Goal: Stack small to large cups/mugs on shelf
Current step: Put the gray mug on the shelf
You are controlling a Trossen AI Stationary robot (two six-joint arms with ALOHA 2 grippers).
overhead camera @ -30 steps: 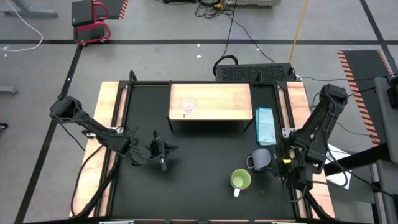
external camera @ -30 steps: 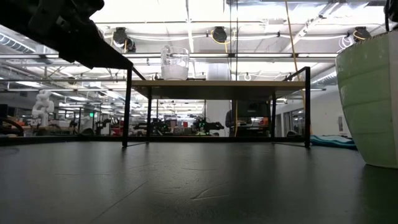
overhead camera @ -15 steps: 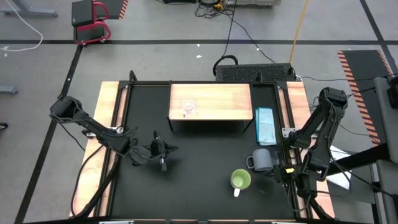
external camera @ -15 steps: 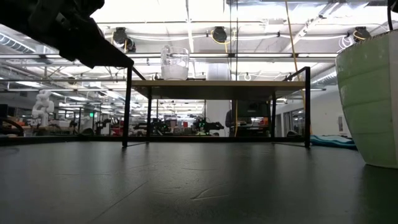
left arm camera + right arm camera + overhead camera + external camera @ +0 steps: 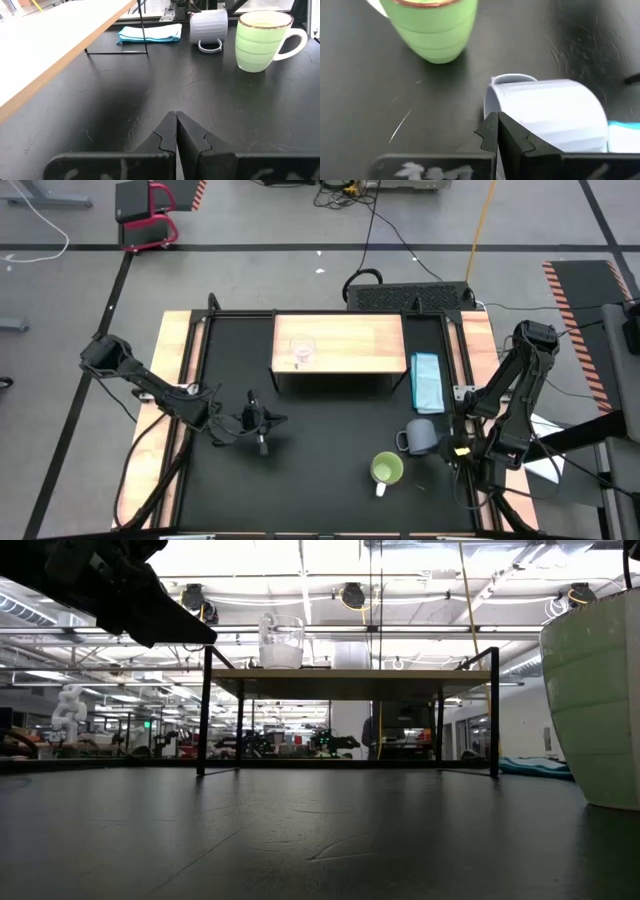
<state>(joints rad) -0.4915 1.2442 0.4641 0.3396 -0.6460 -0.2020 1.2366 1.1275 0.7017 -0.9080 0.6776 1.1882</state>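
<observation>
A small clear glass cup [image 5: 302, 350] [image 5: 282, 640] stands on the left part of the light-wood shelf [image 5: 340, 343] [image 5: 350, 683]. On the black table, near the right, lies a grey-blue mug [image 5: 422, 436] [image 5: 209, 24] [image 5: 545, 112] on its side and, nearer the front edge, stands a lime-green mug with a white handle [image 5: 387, 470] [image 5: 261, 34] [image 5: 436, 27] [image 5: 595, 700]. My right gripper [image 5: 452, 452] [image 5: 496, 119] is shut and hovers right beside the grey-blue mug, pointing slantwise down; no touch shows. My left gripper [image 5: 270, 420] [image 5: 176, 117] is shut, held above the table's left middle, pointing toward the mugs.
A folded light-blue cloth [image 5: 427, 380] [image 5: 150, 33] lies to the right of the shelf. Light-wood strips [image 5: 178, 380] run along the table's left and right sides. Bare black tabletop [image 5: 320, 460] lies between the two grippers, in front of the shelf.
My right gripper has rolled and tipped its wrist beside the grey-blue mug, staying in about the same place and staying shut. The mugs and the glass cup have kept still.
</observation>
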